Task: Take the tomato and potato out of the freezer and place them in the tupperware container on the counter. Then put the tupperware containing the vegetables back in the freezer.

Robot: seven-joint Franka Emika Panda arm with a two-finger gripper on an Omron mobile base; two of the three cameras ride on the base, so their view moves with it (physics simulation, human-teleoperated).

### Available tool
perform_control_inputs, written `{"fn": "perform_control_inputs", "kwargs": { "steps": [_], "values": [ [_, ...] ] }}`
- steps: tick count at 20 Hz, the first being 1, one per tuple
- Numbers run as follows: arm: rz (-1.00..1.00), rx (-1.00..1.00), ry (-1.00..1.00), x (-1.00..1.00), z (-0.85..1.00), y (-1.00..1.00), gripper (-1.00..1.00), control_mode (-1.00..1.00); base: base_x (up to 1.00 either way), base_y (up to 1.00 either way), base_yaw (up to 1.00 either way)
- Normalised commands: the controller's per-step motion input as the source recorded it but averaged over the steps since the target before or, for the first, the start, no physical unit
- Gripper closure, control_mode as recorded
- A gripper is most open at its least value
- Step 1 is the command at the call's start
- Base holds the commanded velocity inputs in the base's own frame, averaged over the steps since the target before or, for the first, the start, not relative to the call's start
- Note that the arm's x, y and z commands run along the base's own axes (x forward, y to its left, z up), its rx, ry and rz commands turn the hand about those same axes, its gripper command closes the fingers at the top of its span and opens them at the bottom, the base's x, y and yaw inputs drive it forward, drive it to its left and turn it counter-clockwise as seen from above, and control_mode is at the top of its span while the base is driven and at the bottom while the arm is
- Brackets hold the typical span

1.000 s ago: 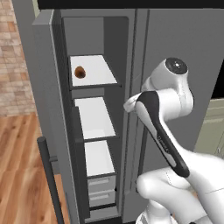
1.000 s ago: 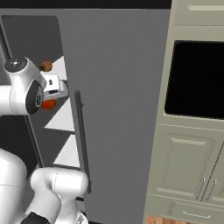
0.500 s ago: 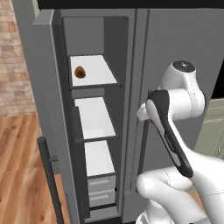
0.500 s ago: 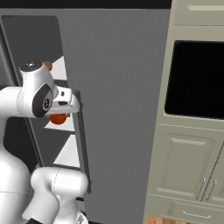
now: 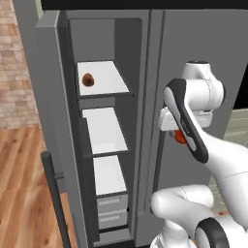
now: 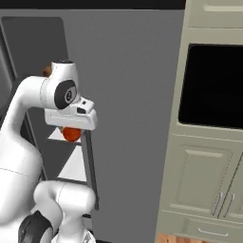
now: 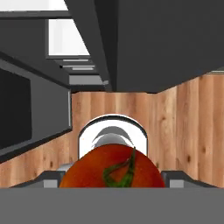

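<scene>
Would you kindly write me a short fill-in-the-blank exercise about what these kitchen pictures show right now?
1. The hand holds the ____.
2. The potato lies on the ____ white shelf of the freezer.
3. The freezer door stands ____.
4. In the hand view, the floor below is made of ____.

Missing words: tomato; top; open; wood

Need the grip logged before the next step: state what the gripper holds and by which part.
The gripper holds the tomato, its fingers at the tomato's two opposite sides, stem toward the camera.
</scene>
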Motion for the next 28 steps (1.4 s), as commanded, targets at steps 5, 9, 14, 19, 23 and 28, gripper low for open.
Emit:
{"fn": "perform_control_inputs", "kwargs": {
  "steps": [5,9,14,19,23,28],
  "values": [
    [0.00,0.00,0.00,0.00,0.00,0.00,1.00,1.00,-0.87,0.00,0.02],
    [0.00,0.00,0.00,0.00,0.00,0.00,1.00,1.00,-0.74,-0.36,0.53],
    [0.00,0.00,0.00,0.00,0.00,0.00,1.00,1.00,-0.06,-0.53,0.76],
    [0.00,0.00,0.00,0.00,0.00,0.00,1.00,1.00,0.00,-0.32,0.86],
    [0.00,0.00,0.00,0.00,0.00,0.00,1.00,1.00,0.00,-0.18,0.93],
    [0.00,0.00,0.00,0.00,0.00,0.00,1.00,1.00,0.00,-0.13,0.91]
  ]
}}
